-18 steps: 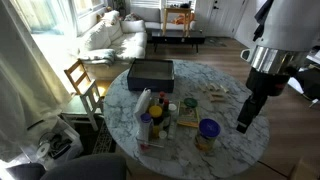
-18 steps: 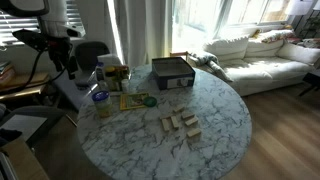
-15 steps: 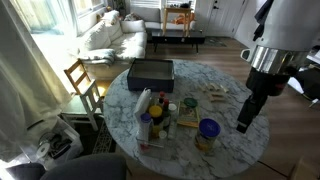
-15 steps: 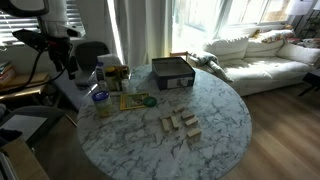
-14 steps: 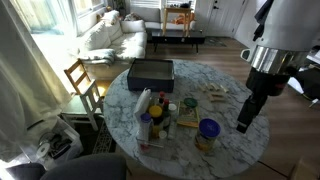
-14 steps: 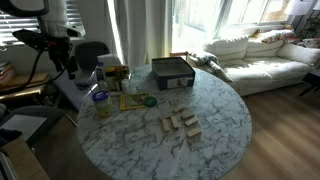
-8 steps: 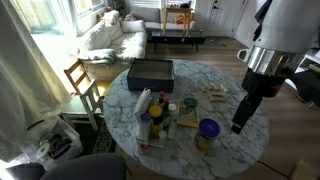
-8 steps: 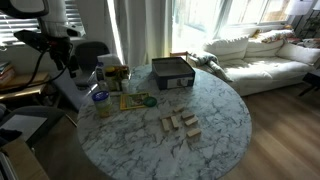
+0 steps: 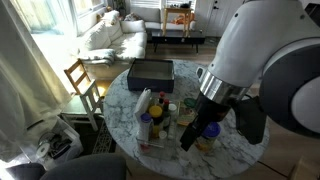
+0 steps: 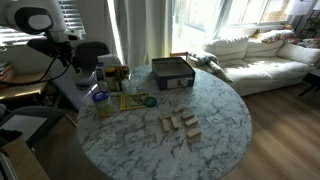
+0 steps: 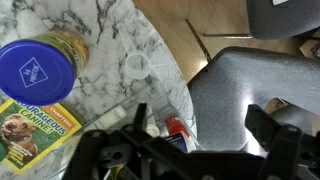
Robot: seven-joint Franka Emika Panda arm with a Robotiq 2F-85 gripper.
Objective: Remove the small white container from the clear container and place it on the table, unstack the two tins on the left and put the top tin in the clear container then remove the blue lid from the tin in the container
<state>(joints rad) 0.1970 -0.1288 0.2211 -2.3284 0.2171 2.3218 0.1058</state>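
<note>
My claw (image 11: 198,115) hangs with its fingers apart, seemingly just past the table (image 11: 110,25) edge; the blue-lidded tin (image 11: 36,68) stands near that edge, up-left in the wrist view.

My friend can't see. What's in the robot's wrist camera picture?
A gold tin with a dark blue lid sits on the marbled table, next to a yellow packet showing a dog and a small white round object. The robot's dark pincer, open, fills the bottom, with a grey chair beyond the table's edge.
</note>
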